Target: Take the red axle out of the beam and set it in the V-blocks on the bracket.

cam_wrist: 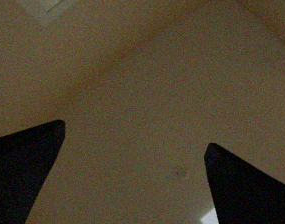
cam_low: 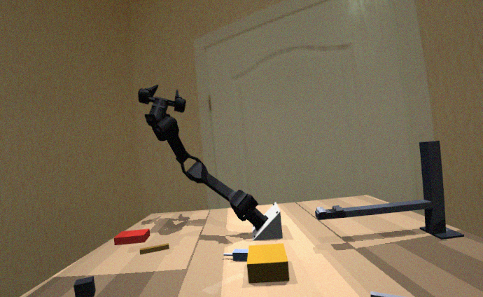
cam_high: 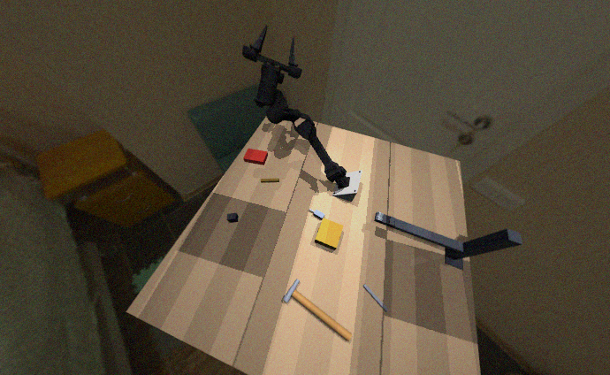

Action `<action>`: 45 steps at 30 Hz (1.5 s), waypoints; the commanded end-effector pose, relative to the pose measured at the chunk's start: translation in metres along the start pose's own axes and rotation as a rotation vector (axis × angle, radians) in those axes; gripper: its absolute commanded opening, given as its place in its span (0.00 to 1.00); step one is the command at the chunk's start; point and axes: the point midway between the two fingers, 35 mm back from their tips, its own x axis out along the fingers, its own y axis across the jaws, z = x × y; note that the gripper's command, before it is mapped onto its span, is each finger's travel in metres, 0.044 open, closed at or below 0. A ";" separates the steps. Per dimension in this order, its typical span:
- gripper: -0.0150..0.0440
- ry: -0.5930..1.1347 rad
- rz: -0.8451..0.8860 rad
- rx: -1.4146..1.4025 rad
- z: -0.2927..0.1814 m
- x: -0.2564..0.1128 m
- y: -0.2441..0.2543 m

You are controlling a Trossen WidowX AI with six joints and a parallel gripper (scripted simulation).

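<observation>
Gripper (cam_high: 279, 32) (cam_low: 166, 87) (cam_wrist: 137, 140) open, raised | red block (cam_high: 255, 156) (cam_low: 132, 237) on table (cam_high: 205, 288) (cam_low: 199, 277) | dark post (cam_high: 489, 243) (cam_low: 432, 184) upright

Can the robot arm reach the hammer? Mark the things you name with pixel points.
Probably not as it is: the arm (cam_high: 316, 143) (cam_low: 218, 187) points up and away from the hammer (cam_high: 321, 314), and the yellow block (cam_high: 330, 233) (cam_low: 267, 263) may be in the way.

Around the worktop (cam_high: 319, 274) (cam_low: 169, 278) we see tan walls (cam_high: 135, 56) (cam_low: 55, 111) — plain and dim — with a pale panelled door (cam_high: 405, 79) (cam_low: 309, 121) at one o'clock in the top view, its round handle (cam_high: 482, 122) toward two. At nine o'clock there we find yellow-orange furniture (cam_high: 81, 163), and at eight a grey-green furnishing (cam_high: 19, 260), blurred. A dark teal panel (cam_high: 224, 120) stands near eleven. Light pools brightly along the worktop's middle — the room's corners stay in shadow.
</observation>
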 end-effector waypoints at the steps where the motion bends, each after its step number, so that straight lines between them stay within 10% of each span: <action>1: 0.98 0.000 0.000 0.000 0.000 0.000 0.000; 11: 1.00 0.042 -0.056 0.055 -0.026 0.004 -0.008; 23: 1.00 0.424 -0.361 0.385 -0.163 -0.048 -0.007; 45: 1.00 1.701 -0.501 0.700 -0.335 -0.300 0.175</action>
